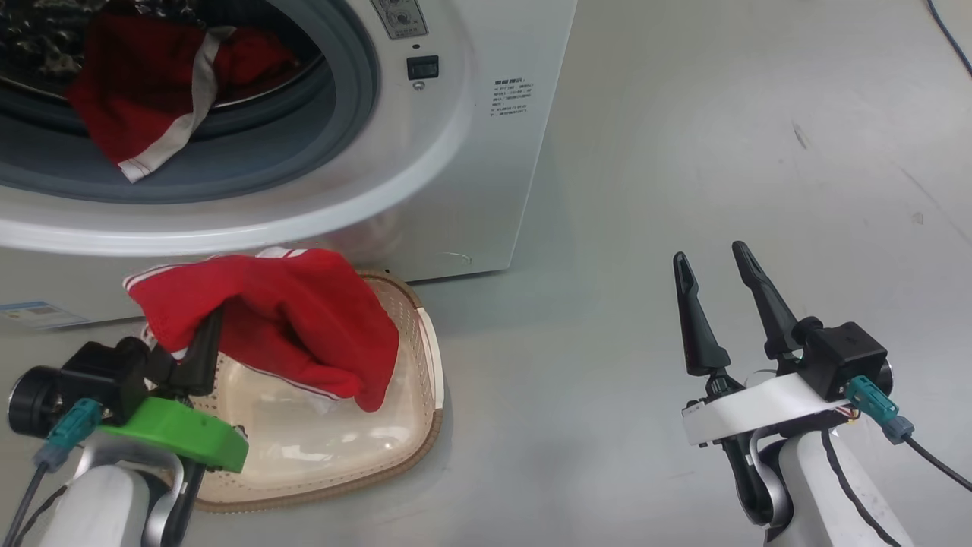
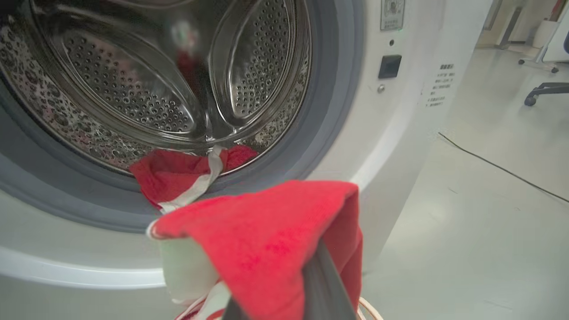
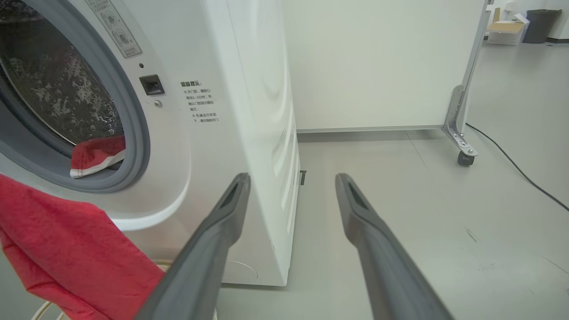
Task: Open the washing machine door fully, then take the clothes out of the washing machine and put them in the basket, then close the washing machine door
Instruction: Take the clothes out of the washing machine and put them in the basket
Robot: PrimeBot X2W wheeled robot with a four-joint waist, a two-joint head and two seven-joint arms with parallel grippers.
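Observation:
The washing machine [image 1: 471, 152] stands with its mouth uncovered; its door is out of view. One piece of the clothes, red with a white stripe [image 1: 144, 91], hangs over the grey rubber ring [image 2: 178, 173]. My left gripper [image 1: 211, 327] is shut on another red garment [image 1: 281, 319], which hangs just above the basket [image 1: 437, 410] at the machine's foot, its lower edge dipping inside. In the left wrist view this cloth [image 2: 266, 240] drapes over my fingers [image 2: 324, 289]. My right gripper [image 1: 710, 254] is open over bare floor to the right, holding nothing [image 3: 293, 178].
A black cable [image 2: 498, 166] runs across the grey floor right of the machine. An office chair base [image 2: 546, 91] stands farther off. A white wheeled partition [image 3: 462, 133] stands behind the machine, with boxes and a bin [image 3: 538, 24] beyond.

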